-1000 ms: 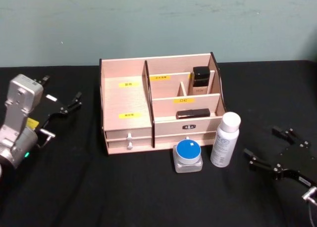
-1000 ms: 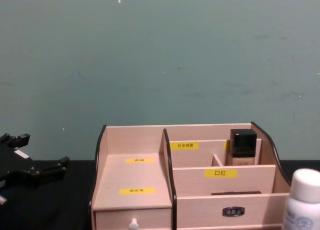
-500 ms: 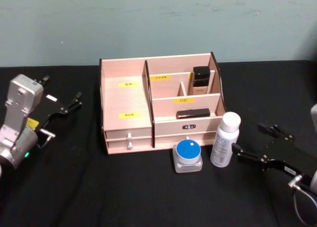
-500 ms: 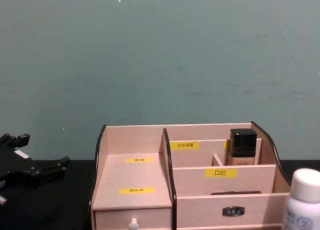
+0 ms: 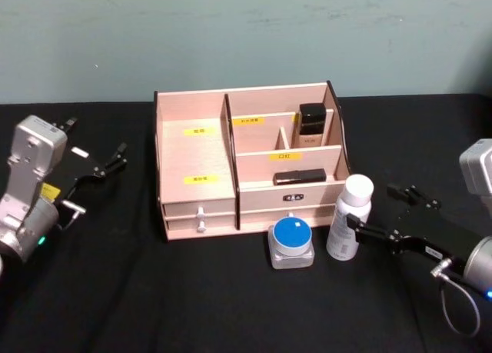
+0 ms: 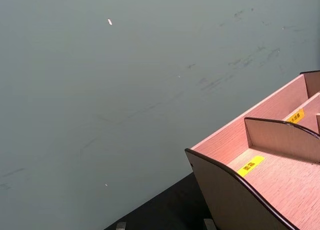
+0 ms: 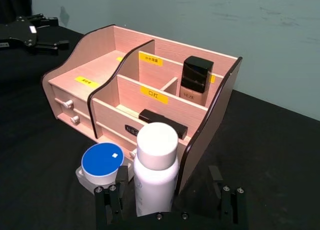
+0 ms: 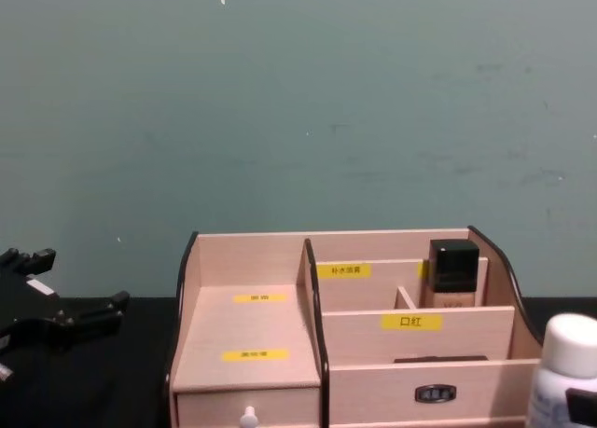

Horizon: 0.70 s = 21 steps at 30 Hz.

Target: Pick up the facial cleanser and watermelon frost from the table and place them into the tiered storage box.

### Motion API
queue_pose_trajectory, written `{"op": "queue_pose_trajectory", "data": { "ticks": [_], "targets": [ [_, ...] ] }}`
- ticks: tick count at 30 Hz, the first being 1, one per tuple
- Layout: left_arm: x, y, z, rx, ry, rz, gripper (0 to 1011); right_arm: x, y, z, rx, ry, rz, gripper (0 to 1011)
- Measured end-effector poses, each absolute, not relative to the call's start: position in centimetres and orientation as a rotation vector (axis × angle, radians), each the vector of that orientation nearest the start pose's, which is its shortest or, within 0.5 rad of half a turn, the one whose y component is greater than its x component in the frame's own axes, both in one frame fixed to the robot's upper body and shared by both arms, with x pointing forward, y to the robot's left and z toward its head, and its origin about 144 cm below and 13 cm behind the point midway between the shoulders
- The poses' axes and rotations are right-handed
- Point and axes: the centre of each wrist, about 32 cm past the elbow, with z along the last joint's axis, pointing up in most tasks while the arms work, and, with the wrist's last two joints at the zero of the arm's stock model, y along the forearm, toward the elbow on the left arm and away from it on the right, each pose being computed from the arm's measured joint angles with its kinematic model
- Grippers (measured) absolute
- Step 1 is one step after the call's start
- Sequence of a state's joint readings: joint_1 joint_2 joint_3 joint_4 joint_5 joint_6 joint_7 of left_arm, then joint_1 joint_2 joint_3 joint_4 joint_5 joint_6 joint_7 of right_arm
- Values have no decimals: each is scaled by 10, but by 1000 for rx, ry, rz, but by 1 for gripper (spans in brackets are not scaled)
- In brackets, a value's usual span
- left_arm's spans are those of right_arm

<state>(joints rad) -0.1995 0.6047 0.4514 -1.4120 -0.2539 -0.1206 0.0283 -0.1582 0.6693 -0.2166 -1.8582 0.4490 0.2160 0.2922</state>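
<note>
- Tiered storage box (image 5: 196, 157): pale wood-grain panels w/ dark curved edges, stepped compartments, yellow labels and two shallow front drawers w/ small white knobs. It sat on a black tablecloth (image 5: 231, 307).
- Facial cleanser (image 5: 348, 224): a smooth white cylindrical bottle w/ a rounded white cap. It stood upright on the cloth just in front of the box's right front corner, not in any compartment.
- Blue-lidded jar (image 5: 292, 241): a squat clear squarish jar w/ a round blue top. It sat on the cloth just in front of the box's right half, beside the cleanser.
- Right gripper (image 7: 170, 205): black and slim-fingered, at the box's right front. Its fingers were spread w/ the cleanser between them. One finger was close to the bottle, the other clearly apart, so nothing was grasped.
- Left gripper (image 5: 96, 141): black, well off the box's left side, fingers spread and holding nothing.
- Inside the box: a black-capped rectangular bottle (image 5: 311, 126) stood upright in the back right compartment. A flat black bar-shaped item (image 5: 300, 176) lay in the tier in front of it.
</note>
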Motion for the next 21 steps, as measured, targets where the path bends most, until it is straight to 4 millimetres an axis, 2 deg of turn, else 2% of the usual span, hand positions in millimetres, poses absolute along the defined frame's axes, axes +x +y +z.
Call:
{"op": "queue_pose_trajectory", "data": {
  "ticks": [21],
  "targets": [
    [489,310,1140,304,-285,1248,1001,424,-294,1180,-318,96,-928,1002]
  ]
}}
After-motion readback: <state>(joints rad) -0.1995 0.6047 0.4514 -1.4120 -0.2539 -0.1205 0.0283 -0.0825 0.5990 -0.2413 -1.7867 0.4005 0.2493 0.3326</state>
